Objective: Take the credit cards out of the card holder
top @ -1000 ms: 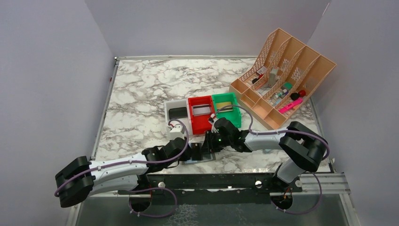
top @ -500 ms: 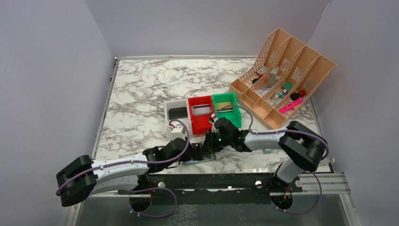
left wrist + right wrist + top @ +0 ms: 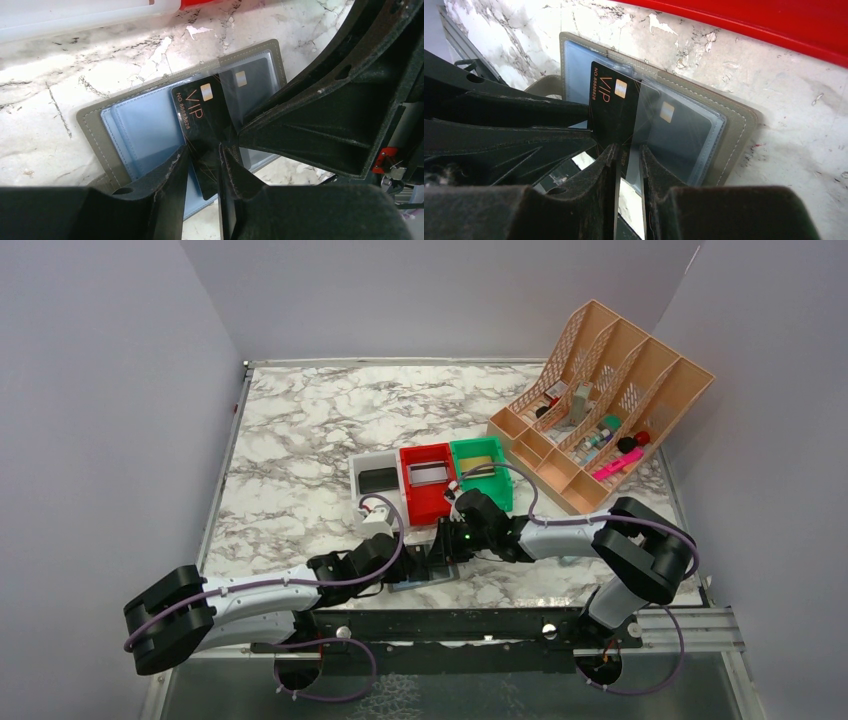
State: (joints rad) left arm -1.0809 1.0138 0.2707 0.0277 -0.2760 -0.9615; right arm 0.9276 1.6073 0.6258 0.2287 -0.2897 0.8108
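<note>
Your top camera looks down over the desk (image 3: 300, 440) from behind its near edge. Both close wrist cameras look down on the same card holder (image 3: 145, 132).

- Holder (image 3: 95, 125): a bifold with a grey stitched border. It lies open and flat on the marble table (image 3: 45, 80), at the middle of the near edge. The inner left panel is pale blue and the right one is a clear pocket.
- Black card (image 3: 200, 117): gold "VIP" lettering, a number and a gold chip. It is face up and skewed, partly out of the clear pocket, lying across the fold onto the blue panel. Its near end is hidden.
- Second card (image 3: 255, 75): dark, with a gold chip. It sits fully inside the right pocket, under the clear plastic.
</note>
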